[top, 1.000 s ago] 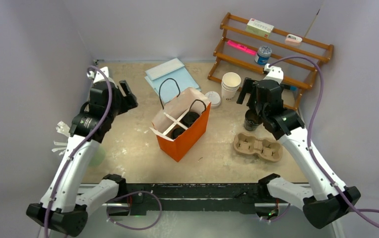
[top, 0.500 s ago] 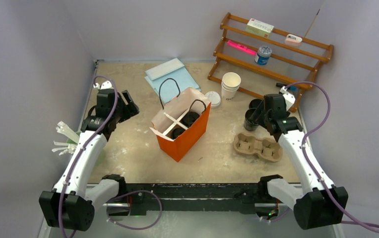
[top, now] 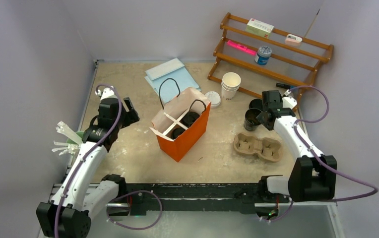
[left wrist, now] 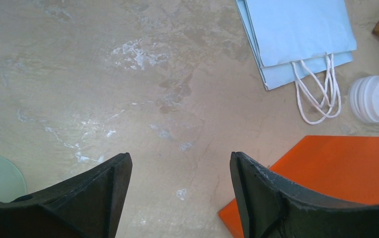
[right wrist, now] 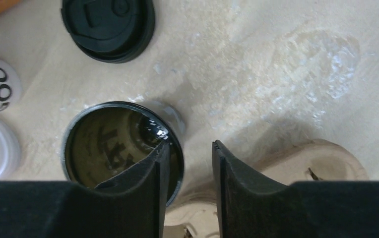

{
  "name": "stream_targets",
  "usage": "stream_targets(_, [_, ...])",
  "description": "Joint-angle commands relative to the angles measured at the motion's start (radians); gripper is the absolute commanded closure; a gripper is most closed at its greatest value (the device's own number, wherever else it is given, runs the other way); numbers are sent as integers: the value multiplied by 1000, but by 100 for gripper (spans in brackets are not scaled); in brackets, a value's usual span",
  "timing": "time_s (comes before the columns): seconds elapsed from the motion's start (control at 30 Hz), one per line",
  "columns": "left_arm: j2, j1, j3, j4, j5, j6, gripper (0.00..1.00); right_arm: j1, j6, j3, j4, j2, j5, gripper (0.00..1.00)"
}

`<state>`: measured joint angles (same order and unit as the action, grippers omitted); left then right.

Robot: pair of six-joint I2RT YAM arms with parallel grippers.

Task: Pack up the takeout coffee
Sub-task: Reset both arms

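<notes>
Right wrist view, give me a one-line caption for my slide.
Right gripper, jaws open, straddles the rim of an unlidded black cup; a black lid lies apart nearby.

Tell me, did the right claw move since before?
Yes. The right gripper moved toward the front of the table, away from the white cup stack, down to the black cup.

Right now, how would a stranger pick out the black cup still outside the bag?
Start at the wooden rack in the far right corner. In front of it, beyond the brown pulp carrier, stands the black cup. Unlike the white cup stack nearby, it is dark, single and open, with a black lid lying flat beside it.
</notes>
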<state>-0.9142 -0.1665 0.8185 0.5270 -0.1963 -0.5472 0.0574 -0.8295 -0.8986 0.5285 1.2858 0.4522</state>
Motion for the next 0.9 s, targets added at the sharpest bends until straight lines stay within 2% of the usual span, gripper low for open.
stream_targets(0.0, [29, -31, -28, -67, -80, 93, 24, -4, -12, -5, -124, 25, -62, 66])
stream_targets(0.13, [28, -43, -47, -103, -78, 101, 24, -2, -16, -7, -196, 68, -154, 86])
stream_targets(0.23, [18, -50, -54, -125, -85, 110, 24, 8, -28, -30, -222, 107, -221, 93])
stream_targets(0.5, [-9, -61, -72, -183, -130, 139, 24, 115, -5, -167, -225, 221, -190, 89])
stream_targets(0.53, [-12, -61, -75, -190, -134, 142, 24, 124, 0, -182, -220, 234, -184, 83])
stream_targets(0.6, [-16, -61, -81, -207, -142, 156, 24, 138, 10, -205, -210, 251, -164, 62])
stream_targets(0.7, [-19, -62, -91, -237, -147, 197, 18, 140, 38, -207, -218, 227, -132, 45])
stream_targets(0.77, [-16, -63, -105, -263, -132, 239, 16, 140, 90, -195, -246, 188, -97, 27])
stream_targets(0.83, [-15, -64, -132, -329, -62, 332, 15, 140, 148, -171, -284, 143, -80, 9])
stream_targets(0.87, [-16, -64, -148, -369, -18, 386, 15, 140, 179, -157, -300, 120, -80, 4])
